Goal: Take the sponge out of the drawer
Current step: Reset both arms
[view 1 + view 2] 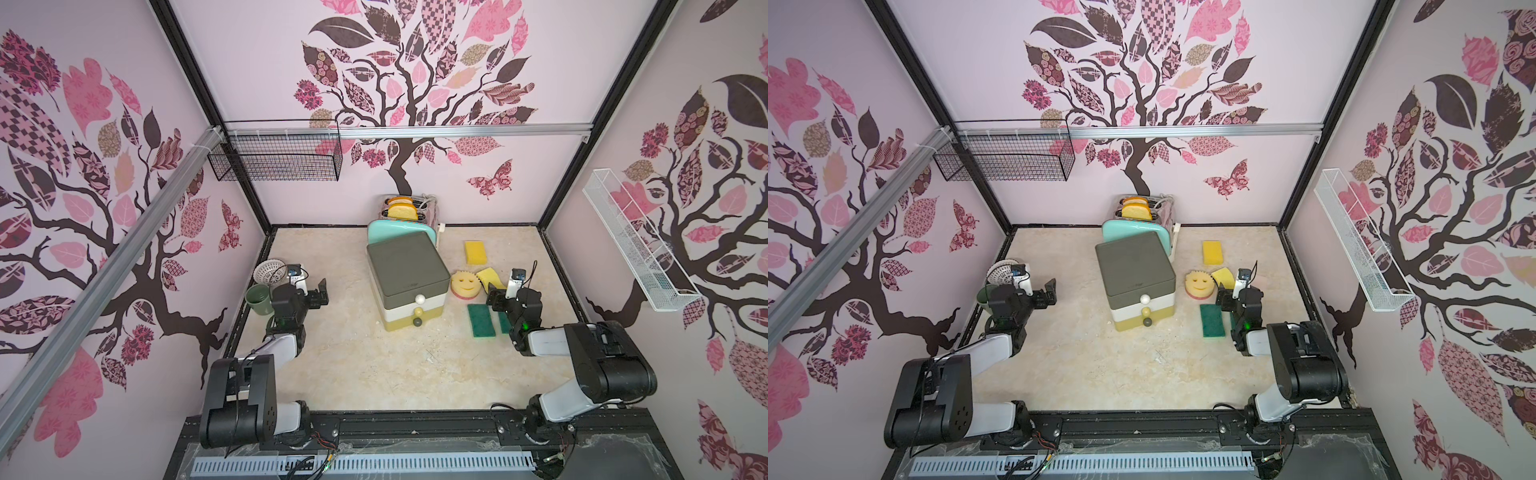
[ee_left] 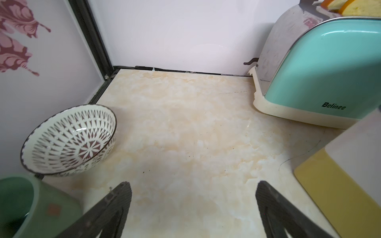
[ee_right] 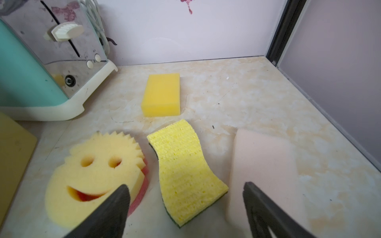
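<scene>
Your right pincer [image 3: 185, 186] stands spread, and the curved yellow sponge [image 3: 181, 164] lies free on the tabletop [image 3: 247, 92] just ahead of its tips. The drawer unit [image 1: 409, 274] to its left looks shut. Your left pincer [image 2: 192, 183] is spread and empty. This looks like the release, so next lift clear without nudging the sponge

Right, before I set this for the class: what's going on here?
A two-armed robot is working at a table. Its right hand, open, points at a curved yellow sponge lying on the table beside a smiley sponge. The left hand is open and empty near a bowl. The drawer unit looks shut.
</scene>
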